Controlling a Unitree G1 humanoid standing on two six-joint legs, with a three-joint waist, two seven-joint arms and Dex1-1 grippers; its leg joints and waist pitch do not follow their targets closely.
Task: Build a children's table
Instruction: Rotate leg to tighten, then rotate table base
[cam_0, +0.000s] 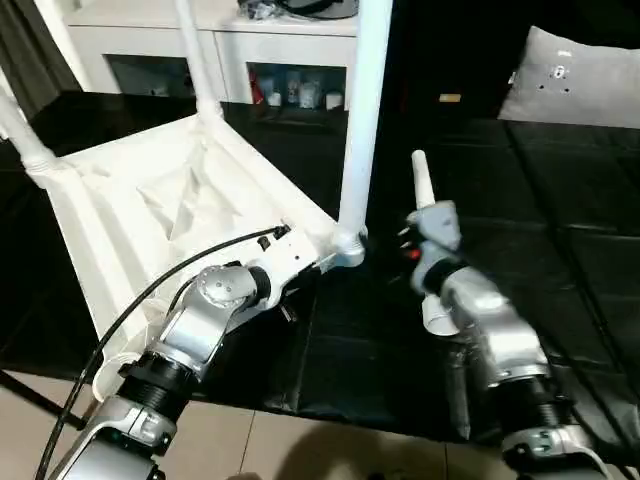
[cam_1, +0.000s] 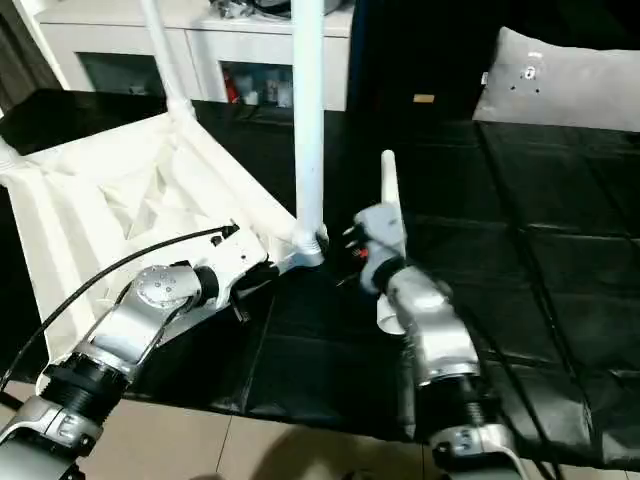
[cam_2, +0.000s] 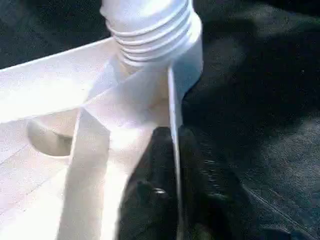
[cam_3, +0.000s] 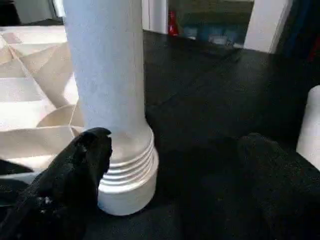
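Left gripper: your two black fingers are pinched together on the thin side rim of the table top, one finger on each face of the wall, right beside the near corner socket. From the head camera that grip sits at about 8 o'clock from the socket.

The top lies upside down on the black mat, ribs up, filling the picture's 9 to 11 o'clock area. A leg stands in the far socket at about 11 o'clock; a further one shows at the 9 o'clock edge. Whether the fourth is in I cannot tell.

Centre: the near leg stands upright in its socket, threaded collar showing above the rim in both wrist views. Judgement: some thread is exposed, so it may not be fully home.

Right gripper: fingers spread wide, clamped on nothing; one finger lies just beside the collar, the other well off it. A white piece lies on the mat at 12 o'clock from this wrist.

Risks, as judgement:
- Close the right gripper from here and you may catch the collar off-centre, tilting the leg and jamming the thread.
- The left pinch holds only a thin wall; any twisting load could make it slip and let the top rotate on the mat.
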